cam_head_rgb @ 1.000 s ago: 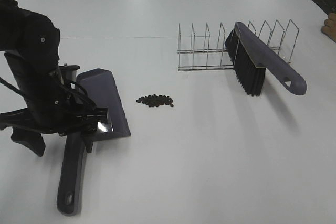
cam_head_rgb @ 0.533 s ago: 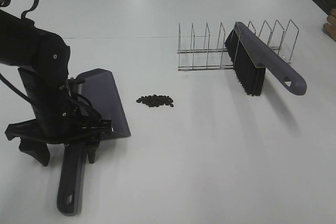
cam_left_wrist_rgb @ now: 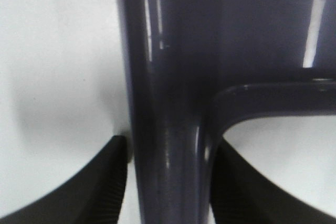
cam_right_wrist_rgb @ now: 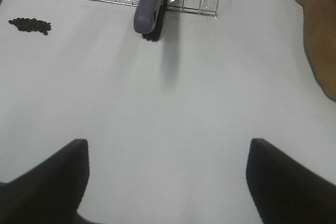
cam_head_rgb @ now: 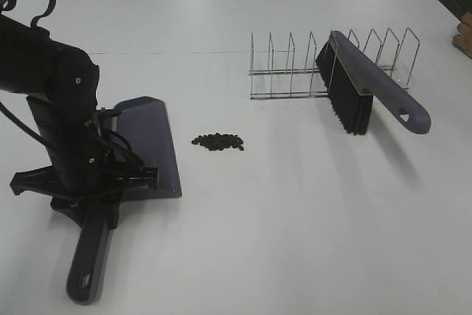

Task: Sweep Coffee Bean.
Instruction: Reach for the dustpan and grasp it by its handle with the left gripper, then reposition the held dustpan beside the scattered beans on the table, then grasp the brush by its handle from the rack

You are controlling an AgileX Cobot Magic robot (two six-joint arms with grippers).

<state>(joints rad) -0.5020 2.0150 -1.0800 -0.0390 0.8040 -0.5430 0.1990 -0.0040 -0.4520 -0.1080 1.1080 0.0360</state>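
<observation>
Your left tool (cam_head_rgb: 99, 201) is clamped on the dustpan (cam_head_rgb: 151, 142) handle. The coffee beans lie on the bench (cam_head_rgb: 295, 219) near the pan's open lip, toward the brush side (right tool (cam_right_wrist_rgb: 168, 182) spread wide).

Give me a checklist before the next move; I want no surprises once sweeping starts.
1. Left gripper closed on the dustpan handle: ok, a finger on each side.
2. Coffee beans in one pile, apart from the dustpan: ok.
3. Brush picked up: not ok, it leans in the wire rack.
4. Right gripper open and empty: ok.
5. Table free of people: not ok, a hand rests at the edge near the rack.
</observation>
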